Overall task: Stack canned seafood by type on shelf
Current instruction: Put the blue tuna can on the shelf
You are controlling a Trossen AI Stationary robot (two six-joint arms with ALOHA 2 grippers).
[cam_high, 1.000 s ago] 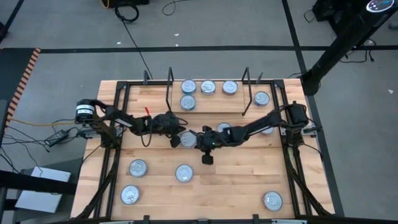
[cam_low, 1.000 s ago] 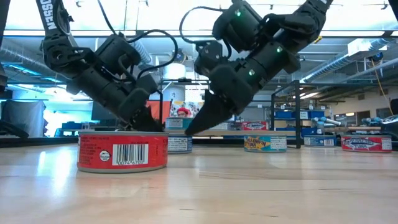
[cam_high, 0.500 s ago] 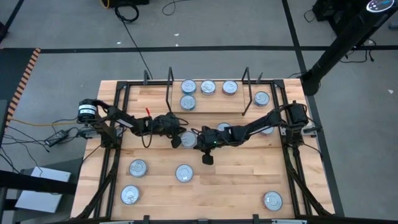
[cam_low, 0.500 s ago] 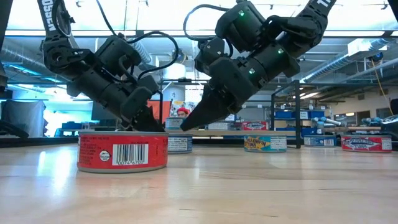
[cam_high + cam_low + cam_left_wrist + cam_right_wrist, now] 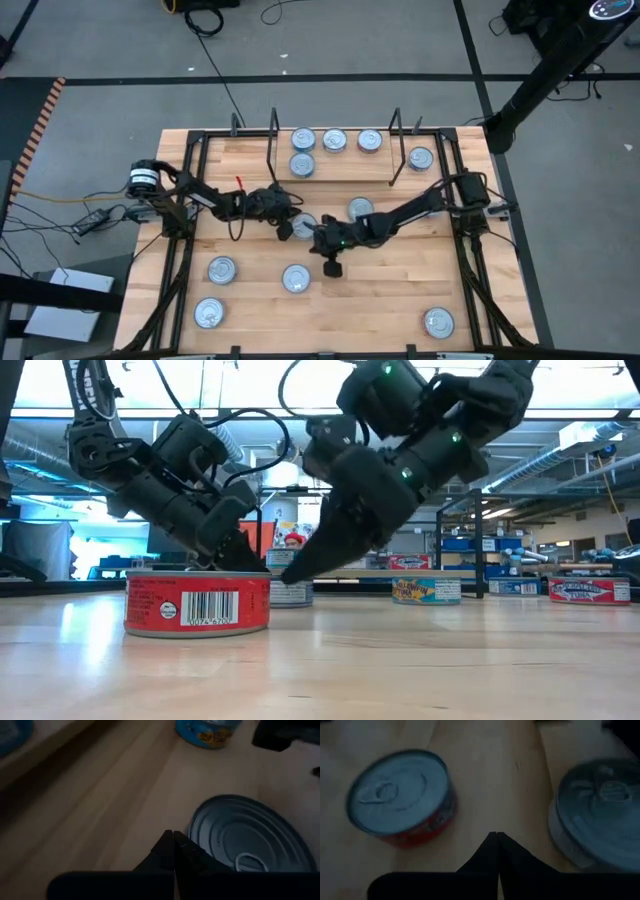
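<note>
A silver-lidded tin [image 5: 303, 224] sits mid-table between the clenched, empty left gripper [image 5: 285, 229] and right gripper [image 5: 318, 240], both just beside it.

We count eleven tins [image 5: 360, 208] on the table. Four sit beyond the left claw [image 5: 284, 228] and right claw [image 5: 316, 237], between the two wire uprights [image 5: 272, 145], and one sits outside them. Two lie close by the claw tips and four on the near side of the claws.
</note>
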